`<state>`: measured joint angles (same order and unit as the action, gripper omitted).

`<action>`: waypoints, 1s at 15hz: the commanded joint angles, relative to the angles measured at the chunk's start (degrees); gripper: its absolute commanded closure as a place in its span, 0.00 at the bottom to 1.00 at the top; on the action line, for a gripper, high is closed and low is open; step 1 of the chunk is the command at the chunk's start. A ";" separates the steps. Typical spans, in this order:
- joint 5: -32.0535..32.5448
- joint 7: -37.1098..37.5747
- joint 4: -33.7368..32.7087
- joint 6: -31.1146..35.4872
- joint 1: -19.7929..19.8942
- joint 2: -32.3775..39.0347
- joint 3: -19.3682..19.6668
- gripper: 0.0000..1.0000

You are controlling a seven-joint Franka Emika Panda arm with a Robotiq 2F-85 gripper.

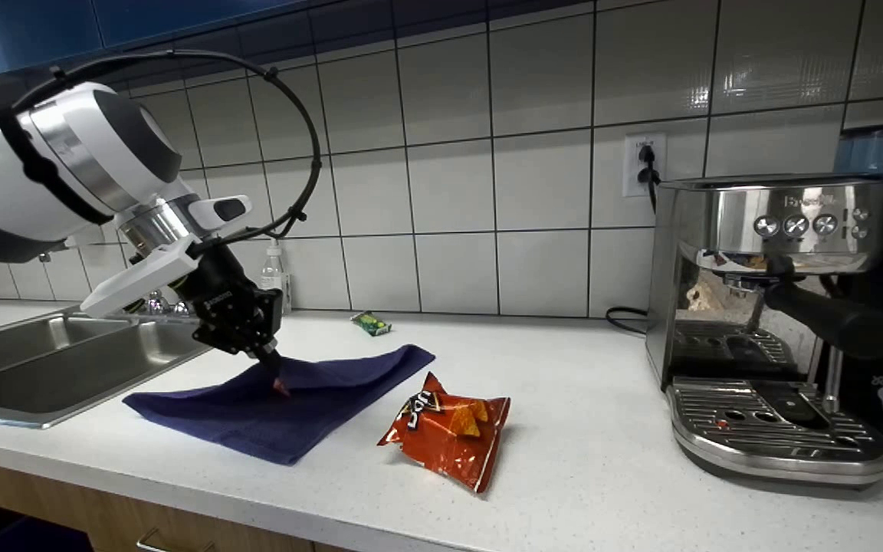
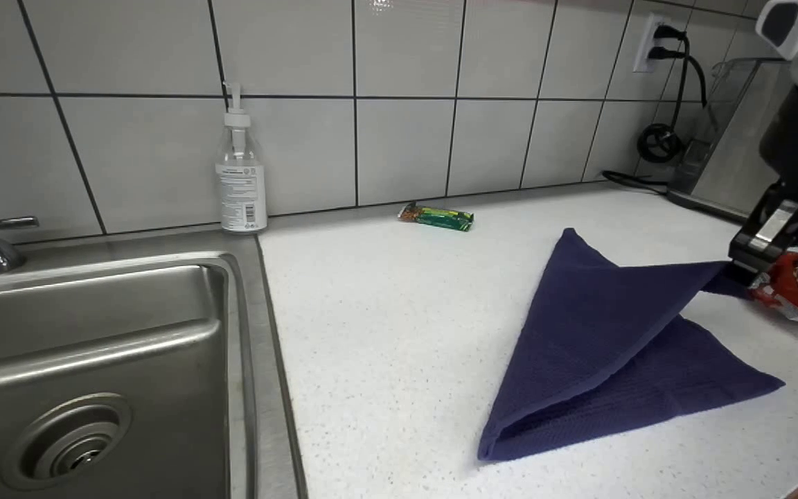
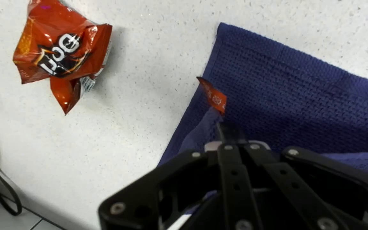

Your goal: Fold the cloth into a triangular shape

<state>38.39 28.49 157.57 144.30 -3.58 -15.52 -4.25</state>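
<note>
The dark navy cloth [image 2: 593, 326] lies on the white counter [image 2: 385, 333], just to the side of the steel sink [image 2: 241, 374], doubled over so that its upper layer rises as a slanting flap above the lower one. From where I stand, the tool [image 1: 273, 364] is pinched tight on the end of that flap, with a small orange-red tag [image 3: 216, 99] jutting out past its tips. In the wrist view a corner of the lower layer spreads flat beyond the tool. The white arm [image 1: 100, 126] slants down toward the cloth. An orange-red snack packet [image 1: 449, 429] sits near the cloth, not touching it. Farther back, a little green-wrapped bar [image 2: 438, 217] lies by the tiled wall [image 2: 288, 159], and a clear pump bottle [image 2: 241, 181] stands upright at the sink's back corner. In an exterior view a silver coffee machine [image 1: 748, 201] stands well apart.
</note>
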 commanded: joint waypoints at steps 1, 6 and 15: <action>1.24 -0.92 2.75 -0.11 1.92 -2.17 -2.67 0.98; 1.87 -1.02 1.32 -0.62 2.00 -0.74 -3.51 0.70; -0.25 -2.76 1.51 -0.13 1.89 -1.05 -2.59 0.08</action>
<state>39.32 28.26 158.79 144.24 -3.09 -15.42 -6.16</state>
